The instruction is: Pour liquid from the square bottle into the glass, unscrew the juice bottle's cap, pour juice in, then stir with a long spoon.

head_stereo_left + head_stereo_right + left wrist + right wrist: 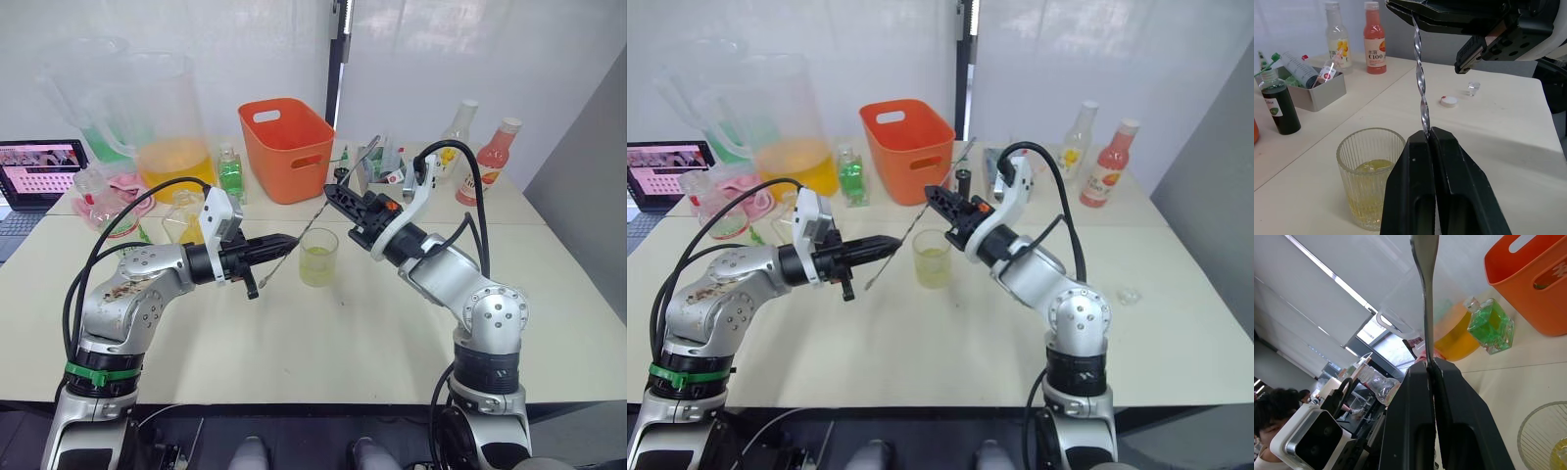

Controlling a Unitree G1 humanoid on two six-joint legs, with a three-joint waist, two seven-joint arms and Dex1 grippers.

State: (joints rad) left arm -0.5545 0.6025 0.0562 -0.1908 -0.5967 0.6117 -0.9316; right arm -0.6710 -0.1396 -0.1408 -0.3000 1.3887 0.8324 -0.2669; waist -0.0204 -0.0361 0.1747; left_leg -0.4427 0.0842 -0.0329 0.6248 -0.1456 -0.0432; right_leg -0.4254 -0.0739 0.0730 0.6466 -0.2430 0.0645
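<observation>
The left gripper (pixel 284 241) is clamped tight on the long spoon (pixel 312 221), a thin silver rod whose stem is twisted like a rope in the left wrist view (pixel 1420 78). The right gripper (pixel 333 193) pinches the same spoon higher up, its fingers pressed flat against the smooth upper part of the stem (pixel 1425 293). So the spoon slants in the air between the two grippers, above and just beside the glass (pixel 318 257).

The glass is a ribbed clear tumbler standing on the pale table (pixel 323 343), about half full of yellowish liquid. The left wrist view shows its fluted wall (pixel 1369 176) close up, and beyond it the cap (pixel 1448 101), white and round, lying on the table near a small clear stopper (pixel 1473 87). That view also shows a grey tray (pixel 1308 88) of small bottles, a dark bottle (pixel 1276 103) and a pink-liquid bottle (pixel 1374 36).

Farther back stand an orange plastic basket (pixel 286 147) and a big clear pitcher (pixel 171 127) holding orange-yellow liquid. The square bottle (pixel 181 217) sits behind the left arm
</observation>
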